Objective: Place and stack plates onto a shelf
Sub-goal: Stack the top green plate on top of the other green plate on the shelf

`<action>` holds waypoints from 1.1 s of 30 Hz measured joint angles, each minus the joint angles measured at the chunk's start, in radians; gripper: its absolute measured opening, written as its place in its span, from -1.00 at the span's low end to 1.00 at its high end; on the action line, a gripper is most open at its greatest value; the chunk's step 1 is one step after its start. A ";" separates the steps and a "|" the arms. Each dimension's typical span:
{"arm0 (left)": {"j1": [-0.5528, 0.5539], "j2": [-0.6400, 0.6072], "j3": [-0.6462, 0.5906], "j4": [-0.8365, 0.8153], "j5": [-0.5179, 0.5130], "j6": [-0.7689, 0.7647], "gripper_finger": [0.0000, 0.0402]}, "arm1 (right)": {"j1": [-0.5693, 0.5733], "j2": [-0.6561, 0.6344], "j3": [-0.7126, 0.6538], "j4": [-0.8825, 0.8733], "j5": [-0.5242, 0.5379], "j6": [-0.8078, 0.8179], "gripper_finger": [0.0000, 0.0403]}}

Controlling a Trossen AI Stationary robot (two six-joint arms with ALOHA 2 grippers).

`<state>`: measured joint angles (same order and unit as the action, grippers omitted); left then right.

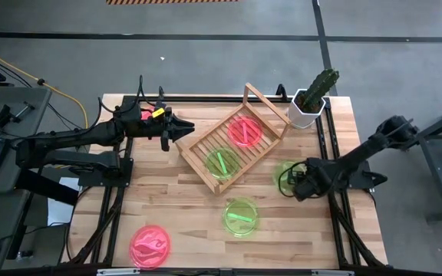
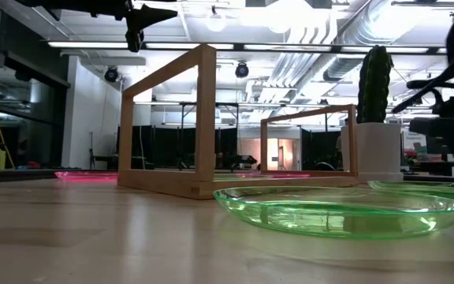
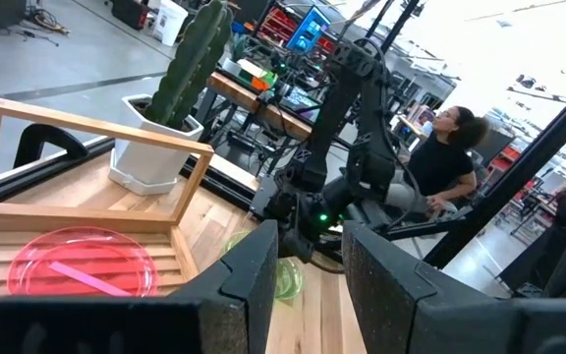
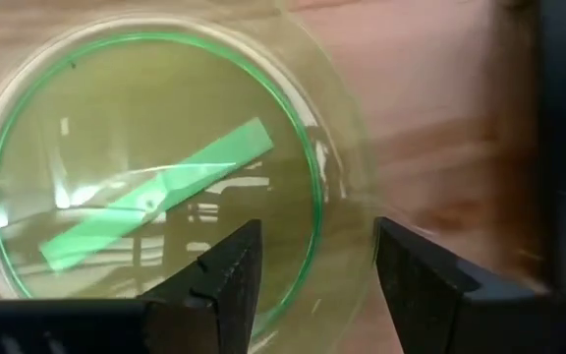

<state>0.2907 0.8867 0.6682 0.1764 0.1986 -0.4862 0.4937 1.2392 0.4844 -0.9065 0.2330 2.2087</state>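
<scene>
Wooden counter [image 1: 183,207] planks carry our shelf [image 1: 232,142], a slatted rack set askew near the cactus pot [image 1: 307,110], already holding one pink plate [image 1: 245,131] and one green plate [image 1: 222,162]. Our left gripper [image 1: 184,127] hovers at its end, fingers apart and empty. Our right gripper [image 4: 312,265] hangs over another green plate [image 4: 155,167] beside the rack, fingers apart. We judge these translucent plates light, stiff and slippery, best pinched at the rim.
</scene>
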 joint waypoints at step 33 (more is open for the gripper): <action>0.000 0.000 0.000 0.008 -0.077 0.024 -0.46 | 0.090 -0.298 0.019 0.180 0.292 -0.246 -1.00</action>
<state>0.2909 0.8864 0.6682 0.1848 0.1216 -0.4621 0.5840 0.9409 0.5030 -0.7269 0.5248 1.9622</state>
